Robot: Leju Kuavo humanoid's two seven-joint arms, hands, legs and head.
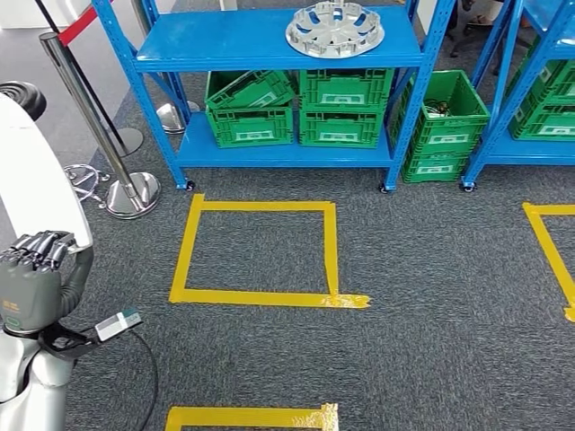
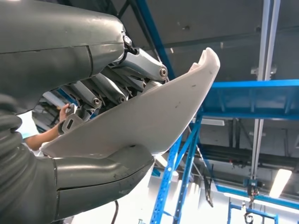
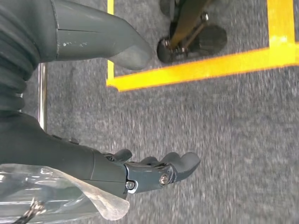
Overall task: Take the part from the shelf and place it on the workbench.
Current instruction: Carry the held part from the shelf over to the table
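My left hand (image 1: 32,280) sits at the lower left of the head view, raised and gripping a white curved part (image 1: 30,171) that rises above it. In the left wrist view the same white part (image 2: 148,116) is a smooth shell clamped between the thick thumb (image 2: 105,172) and the fingers (image 2: 116,84). My right hand (image 3: 116,165) hangs over grey carpet with its fingers apart and nothing in them. A silver wheel cover (image 1: 335,29) lies on the blue shelf (image 1: 203,40) straight ahead.
Green crates (image 1: 339,108) fill the shelf's lower level, with two more (image 1: 447,126) on the floor beside it. Chrome stanchions (image 1: 128,189) stand at the left. Yellow tape squares (image 1: 258,296) mark the carpet. A person's arm (image 2: 46,135) shows behind the part. A second blue rack (image 1: 535,90) stands at the right.
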